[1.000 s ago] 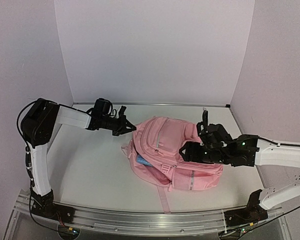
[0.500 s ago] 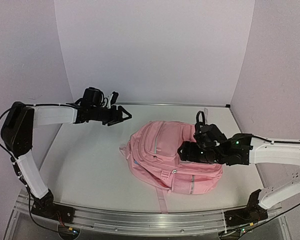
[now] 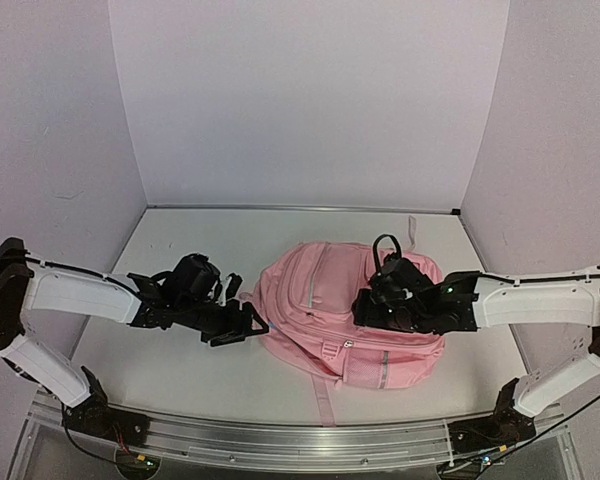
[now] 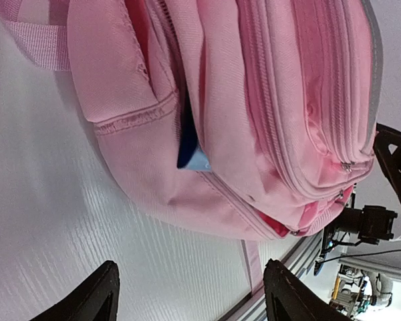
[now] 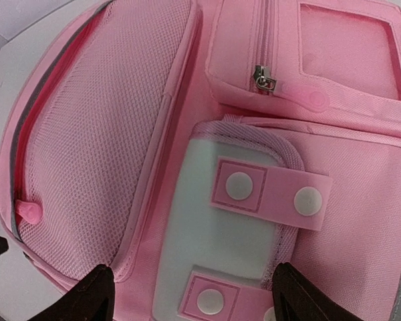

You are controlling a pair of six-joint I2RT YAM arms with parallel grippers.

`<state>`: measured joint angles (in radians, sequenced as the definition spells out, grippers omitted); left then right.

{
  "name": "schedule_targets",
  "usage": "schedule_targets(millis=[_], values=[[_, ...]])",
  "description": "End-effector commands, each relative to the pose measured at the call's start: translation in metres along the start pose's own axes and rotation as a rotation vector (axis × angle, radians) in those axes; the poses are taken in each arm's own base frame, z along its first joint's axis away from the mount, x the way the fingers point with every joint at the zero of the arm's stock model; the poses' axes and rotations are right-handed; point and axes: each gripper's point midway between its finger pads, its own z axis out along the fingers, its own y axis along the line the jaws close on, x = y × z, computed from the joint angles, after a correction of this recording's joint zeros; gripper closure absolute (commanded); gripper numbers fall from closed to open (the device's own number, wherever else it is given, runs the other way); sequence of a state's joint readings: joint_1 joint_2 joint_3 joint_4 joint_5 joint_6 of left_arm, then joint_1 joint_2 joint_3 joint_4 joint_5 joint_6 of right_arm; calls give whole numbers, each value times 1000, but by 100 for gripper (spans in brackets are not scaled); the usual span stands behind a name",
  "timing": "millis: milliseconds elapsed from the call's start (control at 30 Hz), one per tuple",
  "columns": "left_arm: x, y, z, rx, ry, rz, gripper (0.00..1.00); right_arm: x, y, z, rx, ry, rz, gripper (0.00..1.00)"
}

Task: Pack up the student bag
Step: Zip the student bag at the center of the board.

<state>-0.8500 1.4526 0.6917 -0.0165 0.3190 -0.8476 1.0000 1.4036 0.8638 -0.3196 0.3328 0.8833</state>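
The pink student bag (image 3: 325,300) lies flat in the middle of the surface (image 3: 180,380), a blue item (image 4: 190,150) peeking from its side opening, the left jaws spread wide and empty just beside it, the right jaws wide and empty over its front pockets.

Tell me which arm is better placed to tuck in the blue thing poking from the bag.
Left, probably: the left tool, open, faces the side of the student bag where the blue item shows. The right tool hangs over the bag's other half.
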Motion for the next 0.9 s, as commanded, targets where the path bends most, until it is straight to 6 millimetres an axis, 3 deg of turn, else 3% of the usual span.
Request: schedule_targets(millis=[0,233,400,500,733,867], values=[[-23,-9,11,18,-68,-68,25,8,7,10,-34,6,51,21],[-35,-8,39,71,-39,-74,22,5,16,7,-100,-4,85,21],[-51,-3,50,128,-49,-81,48,4,19,6,-115,-9,92,23],[-65,5,53,142,-76,-85,59,4,20,7,-124,-11,101,25],[-129,0,47,228,-212,-15,68,-3,33,8,-178,-38,149,26],[-163,-20,47,280,-258,72,69,-7,39,9,-195,-48,160,26]])
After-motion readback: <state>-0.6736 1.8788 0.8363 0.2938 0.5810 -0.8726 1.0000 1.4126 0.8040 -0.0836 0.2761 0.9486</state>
